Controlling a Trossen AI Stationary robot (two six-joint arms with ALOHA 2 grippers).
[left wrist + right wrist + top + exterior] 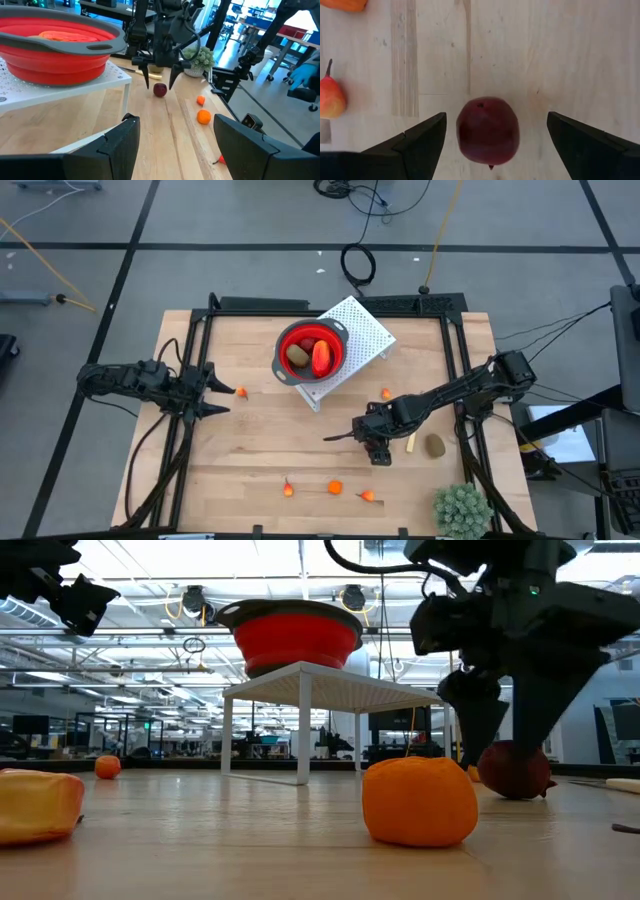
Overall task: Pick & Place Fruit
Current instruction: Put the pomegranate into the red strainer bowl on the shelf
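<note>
The right wrist view shows the right gripper (pixel 492 145) spread wide straight above a dark red ball (pixel 488 131), fingers clear of it on both sides; from overhead the arm hides that ball. The left gripper (pixel 222 391) waits open near the table's left edge. The table (pixel 250 450) is pale wood planks, with a workshop beyond. A red bowl (pixel 311 350) on a white stand (pixel 362 328) holds 3 fruits.

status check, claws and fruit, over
Right claw open, straddling dark red ball on table, not gripped. Left claw open, idle at left edge. Nothing in the way.
</note>
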